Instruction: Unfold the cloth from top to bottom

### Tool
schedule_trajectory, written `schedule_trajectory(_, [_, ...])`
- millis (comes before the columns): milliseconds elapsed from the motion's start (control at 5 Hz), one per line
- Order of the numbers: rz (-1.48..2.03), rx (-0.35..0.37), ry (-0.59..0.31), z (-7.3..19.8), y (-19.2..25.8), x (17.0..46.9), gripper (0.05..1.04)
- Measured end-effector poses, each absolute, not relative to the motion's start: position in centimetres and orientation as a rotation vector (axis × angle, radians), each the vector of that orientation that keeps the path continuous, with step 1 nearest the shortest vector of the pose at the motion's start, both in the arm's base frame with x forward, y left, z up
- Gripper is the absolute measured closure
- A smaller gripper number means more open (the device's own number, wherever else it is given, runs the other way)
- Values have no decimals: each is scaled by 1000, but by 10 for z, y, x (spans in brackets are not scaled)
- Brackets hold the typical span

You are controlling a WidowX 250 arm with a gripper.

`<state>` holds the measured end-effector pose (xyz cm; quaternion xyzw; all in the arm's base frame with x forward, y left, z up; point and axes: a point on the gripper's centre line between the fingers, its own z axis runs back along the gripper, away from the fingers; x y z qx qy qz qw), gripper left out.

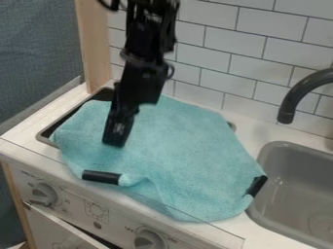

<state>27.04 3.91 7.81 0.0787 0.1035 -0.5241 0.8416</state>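
Cloth [175, 151], light teal, lies spread over the left part of the white countertop [224, 227], between its left end and the grey sink [276, 146]. It covers most of a dark, metal-rimmed tray [43, 136] set in the countertop; the tray's rim is exposed along the left and at a small piece by the cloth's upper right side. The lower border of the cloth reaches the countertop's front edge, where it is creased and wavy. Two black bands are noted on the cloth: one band [101, 177] at its lower left border, with a small rolled fold just beside it, and a second band [257, 186] at its right corner, near the sink's left rim. The middle of the cloth is largely smooth.

Black gripper [116, 141] is positioned over the cloth's left portion, pointing down and tilted slightly. State of the jaws: cannot be determined, whether apart, together or clamped on fabric. Contact with the cloth likewise cannot be confirmed.

Dark faucet [309, 92] curves over the countertop behind the sink. White tiled wall [260, 44] stands at the rear, wooden post [96, 44] at the rear left. Front panel below carries two knobs [44, 193].
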Motion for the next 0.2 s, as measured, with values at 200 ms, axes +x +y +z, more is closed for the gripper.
schedule_trajectory(200, [-1105,168,216,80,40,271,85])
